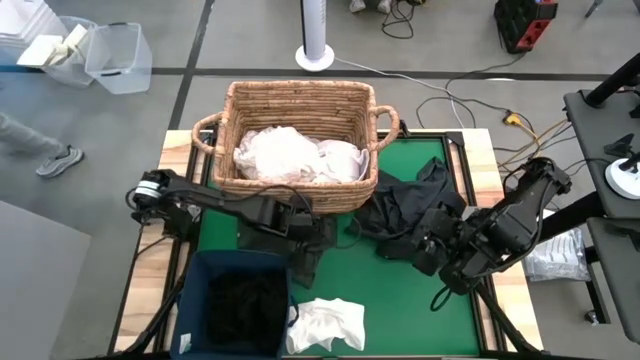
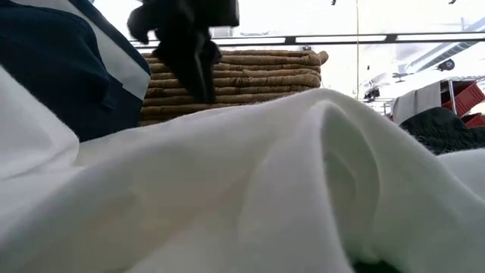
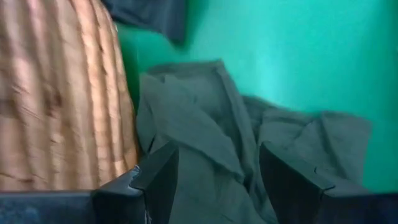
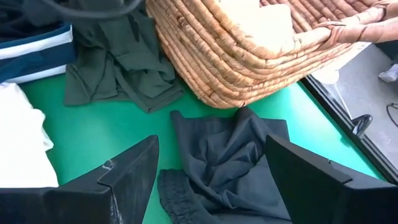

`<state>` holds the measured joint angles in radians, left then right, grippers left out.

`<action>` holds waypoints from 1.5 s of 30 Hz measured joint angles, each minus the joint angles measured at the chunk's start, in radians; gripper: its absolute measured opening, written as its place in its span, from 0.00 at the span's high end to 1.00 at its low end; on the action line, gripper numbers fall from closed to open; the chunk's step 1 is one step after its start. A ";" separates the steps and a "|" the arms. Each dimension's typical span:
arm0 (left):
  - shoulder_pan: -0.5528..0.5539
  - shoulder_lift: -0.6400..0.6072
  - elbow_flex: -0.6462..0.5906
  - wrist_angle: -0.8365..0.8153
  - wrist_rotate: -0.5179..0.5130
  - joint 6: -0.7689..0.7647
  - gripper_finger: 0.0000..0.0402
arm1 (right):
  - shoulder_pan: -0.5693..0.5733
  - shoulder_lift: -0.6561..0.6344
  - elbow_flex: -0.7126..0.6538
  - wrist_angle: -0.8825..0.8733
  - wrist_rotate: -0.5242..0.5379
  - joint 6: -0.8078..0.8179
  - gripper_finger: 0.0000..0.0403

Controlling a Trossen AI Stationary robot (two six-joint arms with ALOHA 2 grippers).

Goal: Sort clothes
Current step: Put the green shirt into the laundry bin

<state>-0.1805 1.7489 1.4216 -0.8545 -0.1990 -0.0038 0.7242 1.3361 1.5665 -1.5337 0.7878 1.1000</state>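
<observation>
Dark grey-green garment (image 3: 205, 137) crumpled on the green surface (image 1: 420, 320), pressed against the foot of the wicker basket (image 1: 300, 105); left tool (image 3: 214, 180) poised right over it, fingers spread wide, nothing held. Second dark garment (image 4: 230, 155) heaped near the basket's right corner, beneath the right tool (image 4: 211, 180), likewise gaping and empty. White garment (image 1: 328, 325) bunched at the front edge of the surface, just beside the navy bin (image 1: 235, 305). More white clothes (image 1: 300, 155) piled inside the basket; dark fabric (image 1: 245, 310) already inside the bin.

Likely step, judged from the layout: pick up a dark piece for the bin. Risks from here: pinching only a loose fold and letting the rest drag or slip free; catching a fingertip on the woven basket wall, since the grey-green piece lies hard against it, and shoving the basket; trailing cloth snagging the bin rim or sweeping the white garment off the front edge; both arms meeting over the middle if worked together.
</observation>
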 joint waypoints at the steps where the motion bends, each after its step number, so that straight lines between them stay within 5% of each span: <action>1: 0.001 0.002 -0.016 0.005 -0.001 0.003 0.50 | 0.000 0.000 0.000 0.000 0.000 0.000 0.29; 22: 0.011 0.011 -0.158 0.200 -0.132 -0.021 0.50 | 0.000 0.006 -0.019 0.005 0.001 0.028 0.29; 45: 0.013 -0.020 -0.131 0.154 -0.071 -0.060 0.50 | 0.000 0.006 -0.019 0.005 0.000 0.027 0.32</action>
<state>-0.1673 1.7292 1.2911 -0.7007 -0.2699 -0.0642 0.7242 1.3426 1.5478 -1.5288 0.7879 1.1265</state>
